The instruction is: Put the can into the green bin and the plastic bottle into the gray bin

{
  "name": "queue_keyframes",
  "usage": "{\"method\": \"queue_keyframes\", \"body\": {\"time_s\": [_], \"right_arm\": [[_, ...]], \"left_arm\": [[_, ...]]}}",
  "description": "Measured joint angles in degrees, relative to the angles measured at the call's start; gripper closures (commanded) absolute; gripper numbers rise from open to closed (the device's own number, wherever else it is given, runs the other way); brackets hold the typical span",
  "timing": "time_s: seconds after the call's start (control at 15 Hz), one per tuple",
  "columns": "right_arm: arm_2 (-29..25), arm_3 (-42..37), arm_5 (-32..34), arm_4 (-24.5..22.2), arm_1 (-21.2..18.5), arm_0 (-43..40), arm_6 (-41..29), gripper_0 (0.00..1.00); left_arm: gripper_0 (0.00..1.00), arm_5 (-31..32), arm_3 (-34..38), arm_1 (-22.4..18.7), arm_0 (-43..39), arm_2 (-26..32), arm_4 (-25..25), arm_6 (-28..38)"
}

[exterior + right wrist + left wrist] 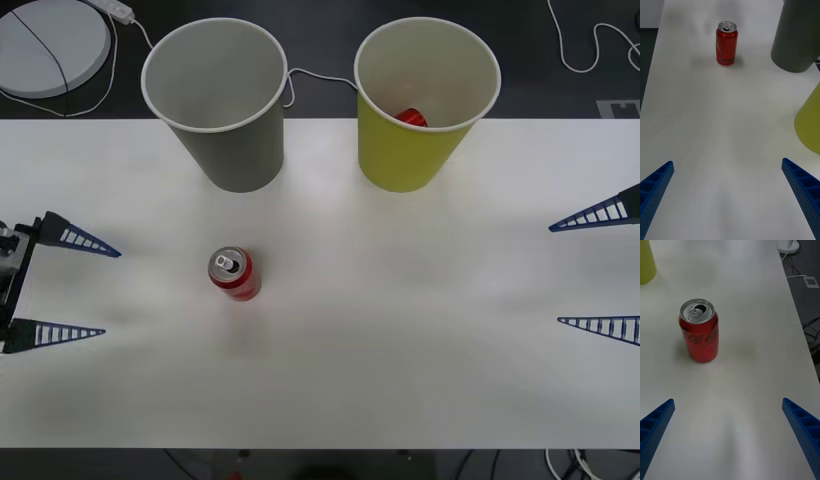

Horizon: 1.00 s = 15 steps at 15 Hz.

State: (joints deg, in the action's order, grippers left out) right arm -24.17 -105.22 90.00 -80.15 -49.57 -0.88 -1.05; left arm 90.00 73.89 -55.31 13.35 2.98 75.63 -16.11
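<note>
Table [400, 330] white, wide — can [235, 274] upright; dark floor [320, 95] behind, seemingly.

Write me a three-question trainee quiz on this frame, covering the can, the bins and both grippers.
1. True or false: the can on the table lies on its side.
2. Which bin stands nearer that can? A. the gray bin B. the green bin
3. Fill in: the left gripper and the right gripper both sit at the table's sides with their fingers ____.

Key:
1. False; it stands upright, pull tab up.
2. A. The green bin already holds something red.
3. Open; neither is holding anything.
</note>
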Motion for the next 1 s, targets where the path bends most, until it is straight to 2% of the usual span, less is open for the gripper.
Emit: {"method": "queue_keyframes", "body": {"time_s": [0.27,0.53,1.0], "right_arm": [[0.00,0.00,0.00,0.00,0.00,0.00,0.00,0.00],[0.00,0.00,0.00,0.00,0.00,0.00,0.00,0.00],[0.00,0.00,0.00,0.00,0.00,0.00,0.00,0.00]], "left_arm": [[0.00,-0.15,-7.11,4.80,0.48,-0.08,-2.30,-6.26],[0.00,-1.69,-11.84,8.79,1.55,-0.08,-2.95,-8.60],[0.00,-3.90,-25.34,15.75,6.30,-0.08,-4.21,-20.28]]}}
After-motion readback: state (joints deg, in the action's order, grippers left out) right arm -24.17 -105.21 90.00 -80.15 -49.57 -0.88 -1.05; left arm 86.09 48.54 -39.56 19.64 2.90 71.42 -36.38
